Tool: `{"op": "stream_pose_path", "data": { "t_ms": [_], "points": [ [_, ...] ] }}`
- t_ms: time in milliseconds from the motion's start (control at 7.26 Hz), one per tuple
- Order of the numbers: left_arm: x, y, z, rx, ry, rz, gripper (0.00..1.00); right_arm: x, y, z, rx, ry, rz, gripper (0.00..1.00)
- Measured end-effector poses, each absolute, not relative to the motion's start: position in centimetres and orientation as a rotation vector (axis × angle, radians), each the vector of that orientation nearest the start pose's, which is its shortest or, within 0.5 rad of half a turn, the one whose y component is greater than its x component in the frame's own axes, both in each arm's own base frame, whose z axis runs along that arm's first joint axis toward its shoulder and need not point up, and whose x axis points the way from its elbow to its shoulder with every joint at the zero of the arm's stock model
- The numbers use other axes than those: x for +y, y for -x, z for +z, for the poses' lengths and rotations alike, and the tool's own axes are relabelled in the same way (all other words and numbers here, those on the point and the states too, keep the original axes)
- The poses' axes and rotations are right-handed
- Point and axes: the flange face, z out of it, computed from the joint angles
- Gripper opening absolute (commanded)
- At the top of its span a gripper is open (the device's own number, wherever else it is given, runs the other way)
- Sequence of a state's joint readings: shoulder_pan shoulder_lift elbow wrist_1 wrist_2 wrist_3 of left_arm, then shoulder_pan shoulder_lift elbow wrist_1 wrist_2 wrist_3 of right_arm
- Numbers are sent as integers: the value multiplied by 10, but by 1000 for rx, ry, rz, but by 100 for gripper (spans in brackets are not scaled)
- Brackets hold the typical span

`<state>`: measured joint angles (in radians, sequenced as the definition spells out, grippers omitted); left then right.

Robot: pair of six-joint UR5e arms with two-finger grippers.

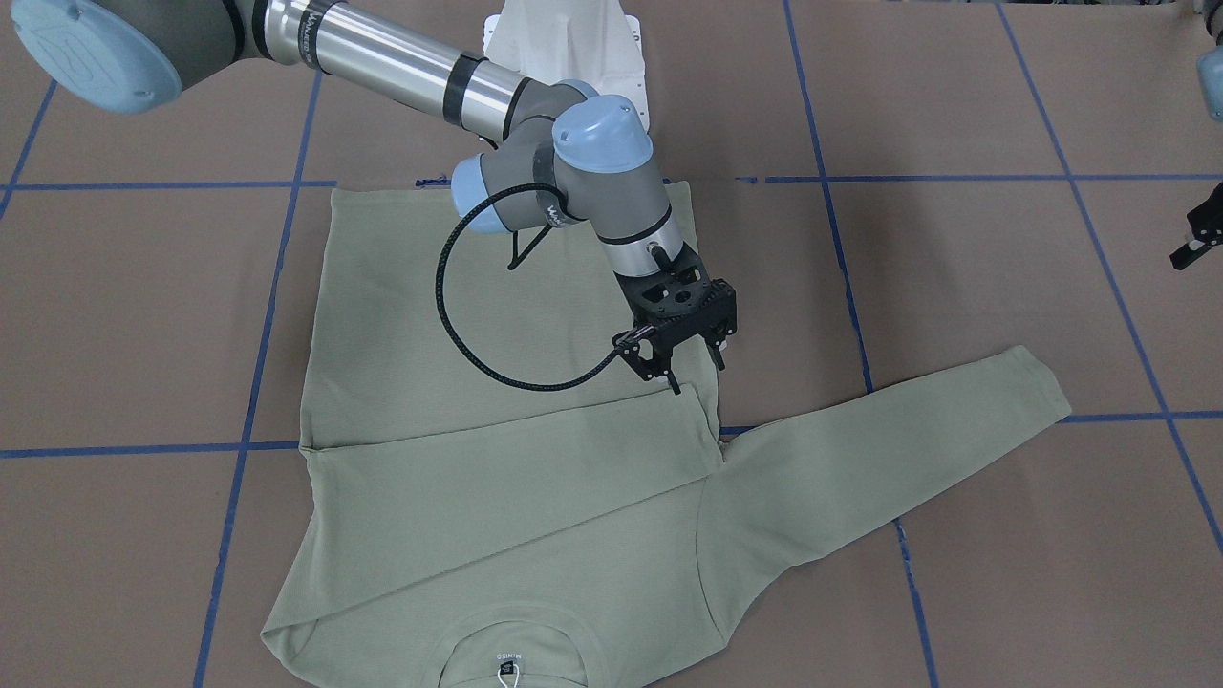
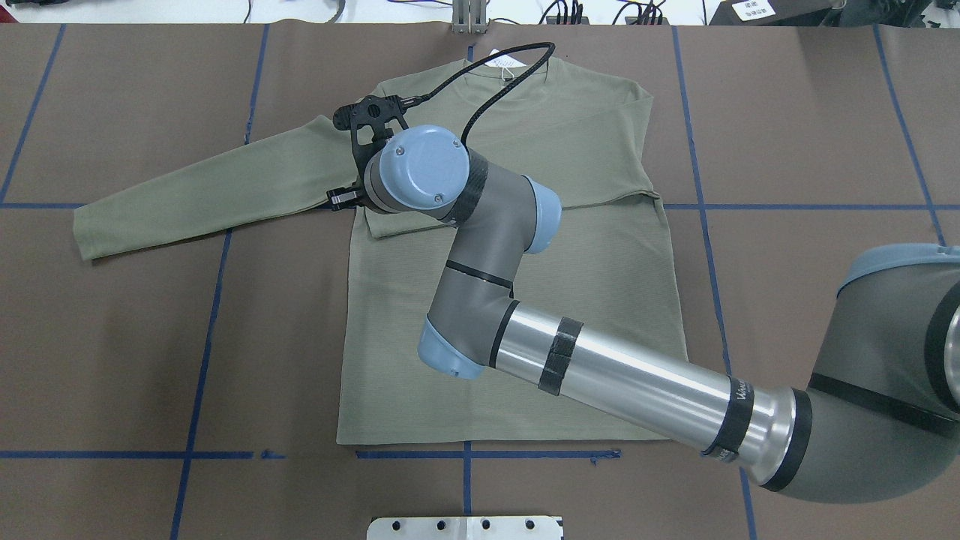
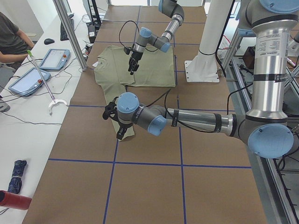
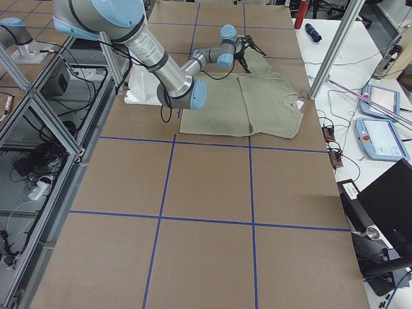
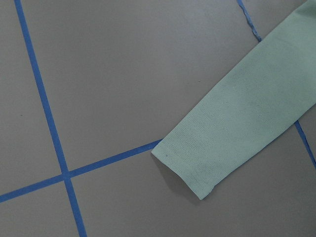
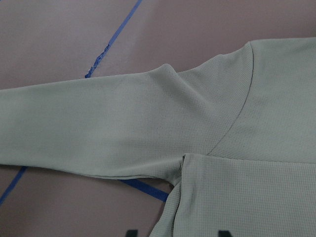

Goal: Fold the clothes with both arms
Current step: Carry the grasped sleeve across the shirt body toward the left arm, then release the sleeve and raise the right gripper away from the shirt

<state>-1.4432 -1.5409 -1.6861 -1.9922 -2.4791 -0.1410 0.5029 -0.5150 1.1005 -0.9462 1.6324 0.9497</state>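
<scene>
The pale green shirt (image 1: 497, 401) lies flat on the brown table with its neck label and white hang tag (image 1: 507, 674) at the far edge from the robot. One sleeve (image 1: 516, 468) is folded across the body. The other sleeve (image 2: 195, 187) stretches out toward the robot's left. My right gripper (image 1: 697, 376) hovers open just above the folded sleeve's cuff, near the armpit (image 6: 180, 160), holding nothing. My left gripper (image 1: 1196, 237) hangs over the outstretched sleeve's cuff (image 5: 197, 168); it is open.
The white pedestal base (image 2: 465, 527) stands at the robot's side of the table. Blue tape lines (image 1: 831, 248) grid the brown surface. Beside the table in the left side view are a seated person (image 3: 11, 39), two tablets (image 3: 53, 58) and aluminium posts (image 3: 70, 32).
</scene>
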Motion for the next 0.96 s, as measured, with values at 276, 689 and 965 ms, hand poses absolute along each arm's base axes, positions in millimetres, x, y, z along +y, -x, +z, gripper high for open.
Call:
{"op": "stream_pose_path", "data": {
  "t_ms": [276,689,965],
  "points": [
    [-509,-18,549,930,-335,171,100,-512,659,99,-1039,-519,-82,100],
    [-514,-90,533,905,-301,-13,100,-552,556,121,-935,-208,2,100],
    [-501,-139,539,884,-289,-129,100,-567,461,183,-865,-118,62,100]
  ]
}}
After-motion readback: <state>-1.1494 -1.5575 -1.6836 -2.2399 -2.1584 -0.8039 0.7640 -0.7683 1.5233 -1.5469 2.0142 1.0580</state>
